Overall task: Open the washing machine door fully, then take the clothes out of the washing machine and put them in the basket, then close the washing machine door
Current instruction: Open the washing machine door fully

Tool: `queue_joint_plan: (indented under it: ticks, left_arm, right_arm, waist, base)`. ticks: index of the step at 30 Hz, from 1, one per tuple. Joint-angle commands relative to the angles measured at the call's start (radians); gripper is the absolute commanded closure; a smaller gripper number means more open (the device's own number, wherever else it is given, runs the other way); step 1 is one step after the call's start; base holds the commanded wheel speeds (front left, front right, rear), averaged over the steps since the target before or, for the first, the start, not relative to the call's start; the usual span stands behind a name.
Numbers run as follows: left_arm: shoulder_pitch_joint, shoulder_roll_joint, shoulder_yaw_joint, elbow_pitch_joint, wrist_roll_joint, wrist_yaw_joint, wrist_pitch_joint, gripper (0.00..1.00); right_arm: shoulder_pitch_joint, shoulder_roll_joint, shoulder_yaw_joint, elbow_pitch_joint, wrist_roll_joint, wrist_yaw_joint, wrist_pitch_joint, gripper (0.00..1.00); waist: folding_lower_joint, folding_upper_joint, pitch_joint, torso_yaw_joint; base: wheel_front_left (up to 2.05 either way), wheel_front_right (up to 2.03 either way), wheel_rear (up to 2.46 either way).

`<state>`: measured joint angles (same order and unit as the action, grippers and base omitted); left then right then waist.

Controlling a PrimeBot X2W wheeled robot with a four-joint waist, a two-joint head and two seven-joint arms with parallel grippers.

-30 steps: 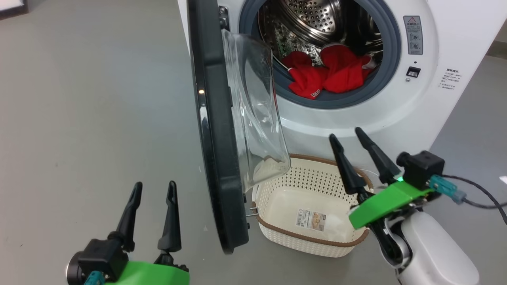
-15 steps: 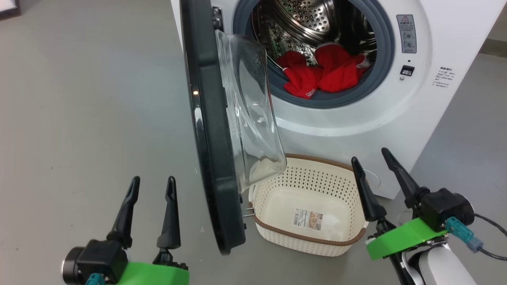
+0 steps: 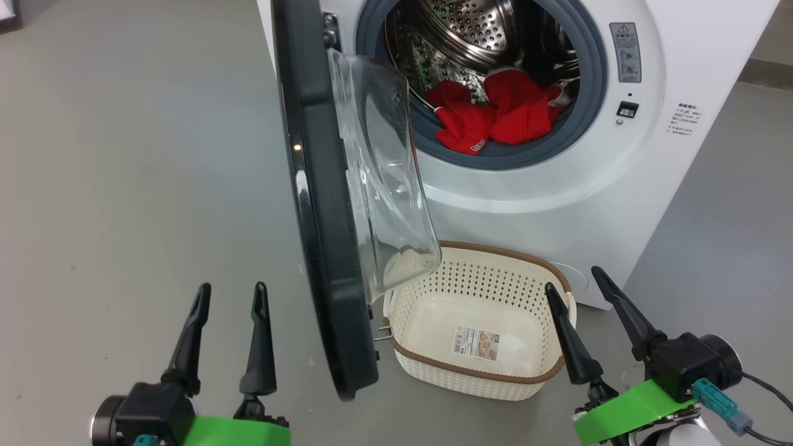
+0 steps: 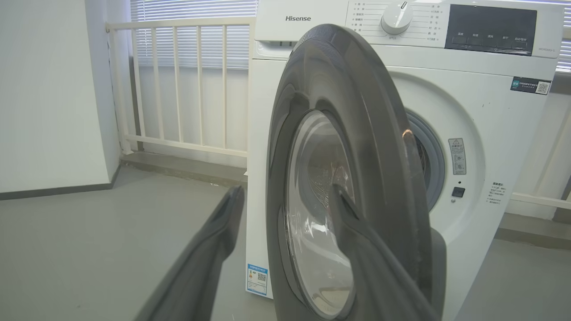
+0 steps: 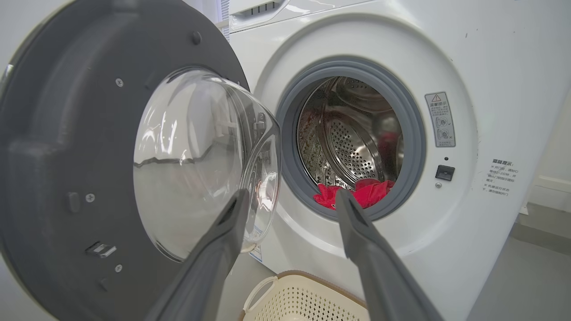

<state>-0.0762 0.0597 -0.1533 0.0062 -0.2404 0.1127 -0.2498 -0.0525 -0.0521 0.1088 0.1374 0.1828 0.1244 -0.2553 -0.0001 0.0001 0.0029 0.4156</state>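
Observation:
The white washing machine [image 3: 619, 186] [image 4: 482, 116] [image 5: 468, 67] stands ahead with its black round door [image 3: 322, 235] [image 4: 357, 133] [image 5: 67, 133] swung out about edge-on to me, the glass bowl [image 3: 384, 179] [image 5: 196, 156] facing the drum. Red clothes [image 3: 495, 118] [image 5: 357, 194] lie at the drum's front lip. The cream basket [image 3: 480, 378] [image 5: 308, 301] sits on the floor under the opening. My left gripper [image 3: 229, 294] [image 4: 285, 196] is open, low and left of the door. My right gripper [image 3: 573, 279] [image 5: 290, 196] is open, beside the basket's right end.
Grey floor [image 3: 136, 155] spreads to the left of the door. A white railing [image 4: 178, 84] and a wall stand behind the machine on the left. A cable [image 3: 768, 381] trails from my right wrist.
My right gripper has dropped lower and back to the right, away from the machine front. The head camera has shifted slightly, sliding the machine left. The door and clothes look unchanged.

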Motion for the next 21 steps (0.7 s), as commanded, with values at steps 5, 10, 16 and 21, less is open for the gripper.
queue_joint_plan:
  ticks: [5,10,16,21]
  left_arm:
    - [-0.009,0.002,0.040,-0.023,0.016,-0.006,-0.012,0.00]
    - [-0.011,0.000,0.041,-0.018,0.019,-0.006,-0.012,0.00]
    - [-0.020,-0.002,0.049,-0.057,0.029,-0.001,-0.012,1.00]
    - [-0.037,-0.003,0.047,-0.133,0.026,-0.004,-0.012,1.00]
  right_arm:
    - [-0.008,0.002,0.018,-0.031,0.000,0.006,-0.006,0.00]
    - [-0.007,0.002,0.013,-0.033,0.008,0.006,-0.006,0.00]
    - [-0.007,0.002,0.011,-0.029,0.016,0.006,-0.006,0.00]
    - [-0.008,0.002,0.008,-0.029,0.025,0.006,-0.006,0.00]
  waist:
    - [0.0001,-0.0001,0.000,-0.001]
    - [0.0001,-0.0001,-0.001,0.001]
    - [0.0001,-0.0001,-0.002,0.004]
    - [0.0001,-0.0001,-0.004,0.003]
  base:
    - [0.00,0.00,0.00]
    - [0.00,0.00,0.00]
    - [0.00,0.00,0.00]
    - [0.00,0.00,0.00]
